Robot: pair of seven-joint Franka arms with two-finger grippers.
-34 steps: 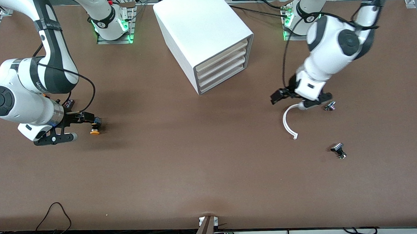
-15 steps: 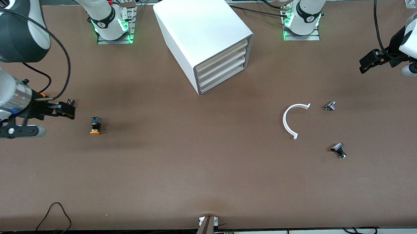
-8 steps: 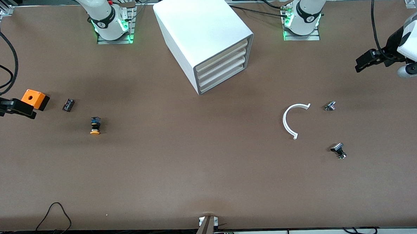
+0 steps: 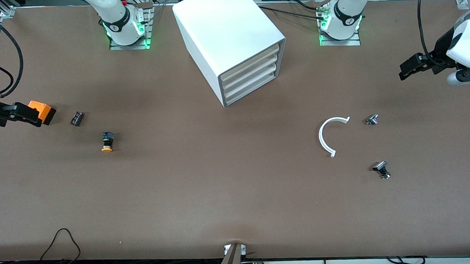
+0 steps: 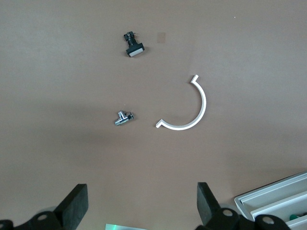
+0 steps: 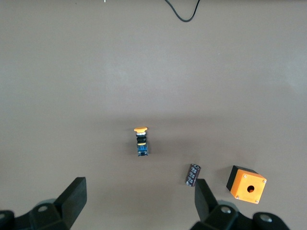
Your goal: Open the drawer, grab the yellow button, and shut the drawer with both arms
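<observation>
The white cabinet (image 4: 230, 33) stands at the back middle of the table, and its top drawer (image 4: 251, 59) is shut, as are the three below. The button (image 4: 107, 142) lies on its side on the table toward the right arm's end, orange cap nearer the front camera; the right wrist view shows the button (image 6: 140, 140) too. My right gripper (image 4: 16, 113) hangs open and empty over the orange cube at that end of the table; its fingers (image 6: 73, 194) are wide apart. My left gripper (image 4: 414, 66) hangs open and empty over the left arm's end, fingers (image 5: 205, 201) spread.
An orange cube with a hole (image 4: 43, 110) and a small black block (image 4: 77, 118) lie beside the button. Toward the left arm's end lie a white curved strip (image 4: 325, 138) and two small metal parts (image 4: 372, 119) (image 4: 381, 169). The cabinet's corner (image 5: 278, 201) shows in the left wrist view.
The right gripper has drawn away from the button toward the table's end, uncovering the orange cube. The left arm withdrew earlier from the curved strip and has hardly moved since. The button stays put.
</observation>
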